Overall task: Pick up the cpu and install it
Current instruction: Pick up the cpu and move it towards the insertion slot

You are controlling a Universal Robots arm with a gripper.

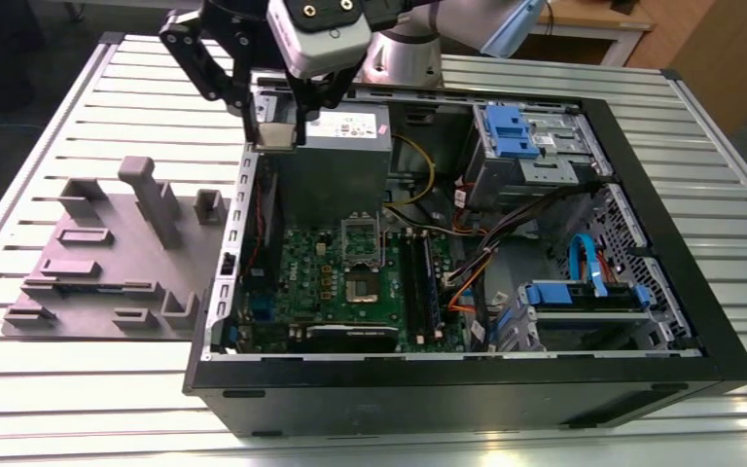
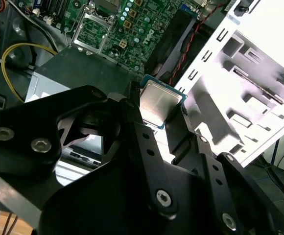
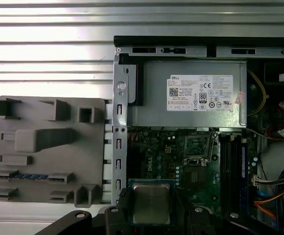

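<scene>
Hovering over the open computer case near its power supply, the gripper held the cpu clamped between its jaws.

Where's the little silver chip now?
The cpu sits in the pincer, over the case's corner by the grey box, at the exterior view's upper left.

Black linked hand with silver screws, pale grey wrist.

open computer case beside grey holder tray
</scene>
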